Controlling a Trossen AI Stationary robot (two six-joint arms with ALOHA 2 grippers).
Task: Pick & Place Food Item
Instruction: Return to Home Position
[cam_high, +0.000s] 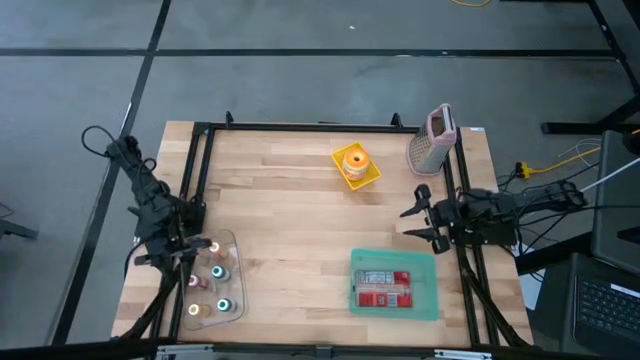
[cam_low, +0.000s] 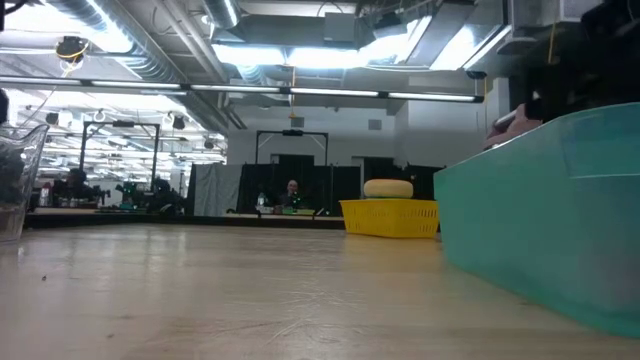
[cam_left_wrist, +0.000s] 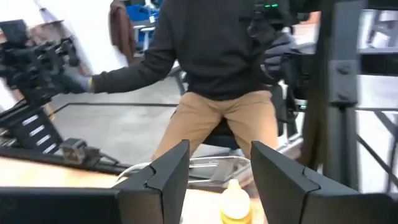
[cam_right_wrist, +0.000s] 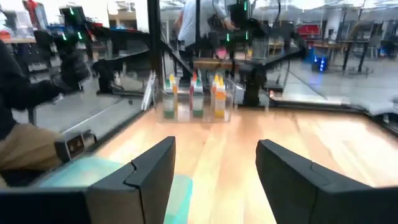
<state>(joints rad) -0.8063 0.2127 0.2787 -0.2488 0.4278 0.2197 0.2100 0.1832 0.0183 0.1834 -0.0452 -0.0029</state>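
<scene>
Food colouring bottles (cam_high: 215, 283): upright inside clear bin (cam_high: 237, 268) at tabletop's left edge, by the corner on the robot's side. Left claw (cam_high: 188, 247) at bin's left rim, released, grasping nothing, yellow-capped bottle (cam_left_wrist: 236, 202) just beyond its fingers. Right claw (cam_high: 412, 222) near tabletop's right edge, likewise released and empty, pointing across toward bin. Teal tray (cam_high: 425, 262) near right corner, robot's side.
</scene>
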